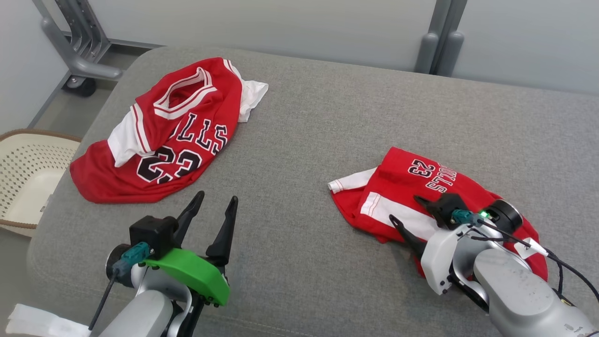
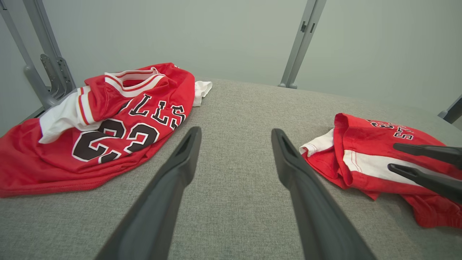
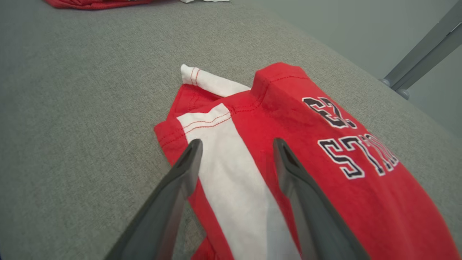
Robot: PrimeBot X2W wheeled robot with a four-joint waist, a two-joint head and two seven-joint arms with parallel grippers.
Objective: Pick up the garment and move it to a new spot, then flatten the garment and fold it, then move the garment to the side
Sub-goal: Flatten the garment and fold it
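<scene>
- The red shorts [image 1: 421, 185], printed with "23" and block lettering, are lying crumpled on the near right part of the grey fabric surface [image 1: 327, 107]. A white side stripe is facing up and a white hem corner is sticking out to the left.
- The right claw [image 1: 404, 208] is hanging just over those shorts with its two dark fingers spread wide and gripping nothing. In the right wrist view the fingertips are lying on either side of the white stripe; whether they are touching the cloth cannot be told.
- The left claw [image 1: 217, 196] is standing wide open over bare grey fabric at the near left and holding nothing. Its fingertips are pointing away from the robot, close to the near hem of a second garment.
- That second garment, a red basketball jersey [image 1: 159, 140], is lying bunched at the far left of the surface, well apart from the shorts. Its large "23" and black lettering are facing up, and white fabric is showing at the armhole and behind the collar.
- A pale perforated basket [image 1: 23, 168] is sitting beside the surface's left edge.
- Grey metal frame legs [image 1: 79, 51] are standing beyond the far left corner, against a pale wall.
</scene>
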